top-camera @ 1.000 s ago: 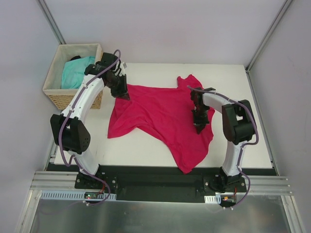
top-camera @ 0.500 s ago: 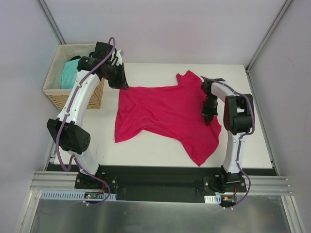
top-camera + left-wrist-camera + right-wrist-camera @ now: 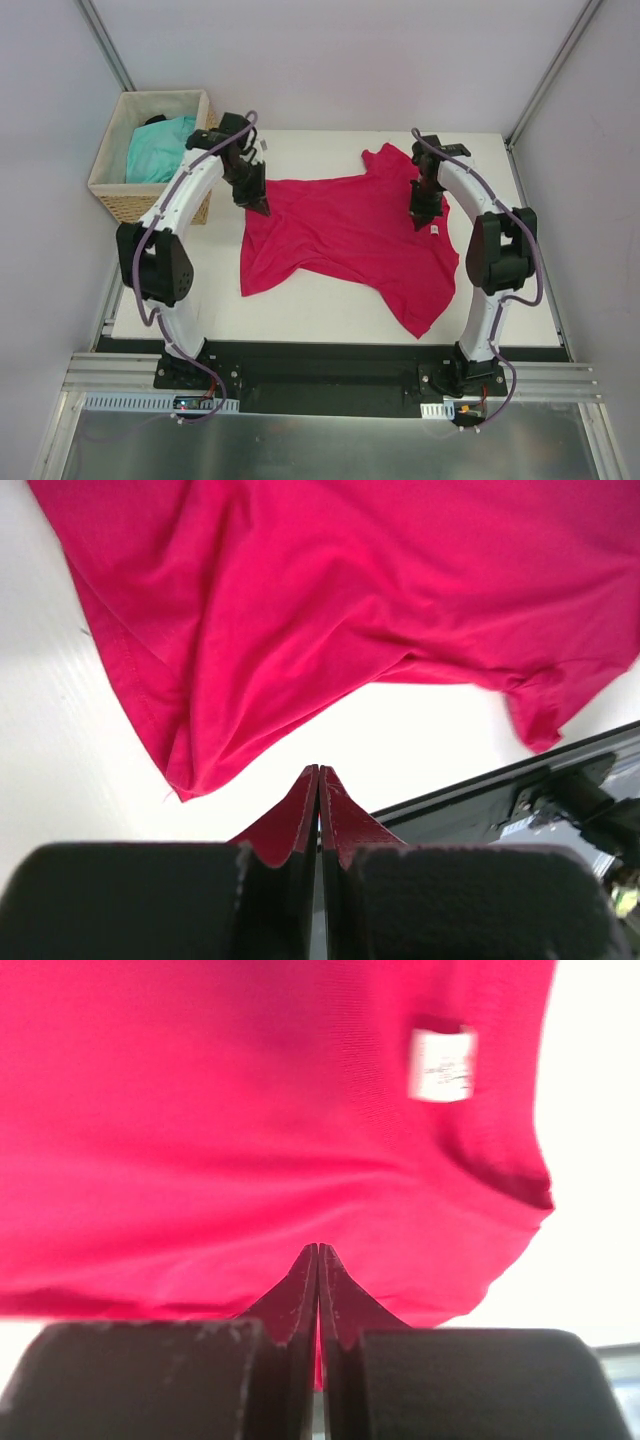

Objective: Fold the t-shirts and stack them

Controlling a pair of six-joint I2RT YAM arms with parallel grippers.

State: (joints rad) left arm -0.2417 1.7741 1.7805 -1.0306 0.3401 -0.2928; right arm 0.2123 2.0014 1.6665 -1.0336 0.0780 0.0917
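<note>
Now the pink tee (image 3: pixel 350 240) lies spread and wrinkled across the middle of the white table (image 3: pixel 300 305). One sleeve points toward the top of the overhead frame, and a long corner trails to the lower right. Its small white label (image 3: pixel 436 230) shows right of centre. The turquoise tee (image 3: pixel 158 150) sits bunched in the basket (image 3: pixel 105 195) at upper left, just beside the table's far left corner.

The left gripper (image 3: pixel 262 207) is shut and empty above the pink tee's upper-left edge. In its wrist view the jaws are pressed together with nothing between the tips. The right gripper (image 3: pixel 420 220) is shut and empty in the same way above pink cloth, near the label at the tee's upper right.

The table is plain white, with a black rail (image 3: pixel 320 365) along its lower edge carrying both arm bases. Pale walls (image 3: pixel 330 60) close in the far side and both flanks.

The left arm (image 3: pixel 180 215) arches up from the lower left past the basket, its wrist tipped down toward the cloth. The right arm (image 3: pixel 490 250) rises from the lower right, curves over near the table's upper right, and bends down over the tee.
</note>
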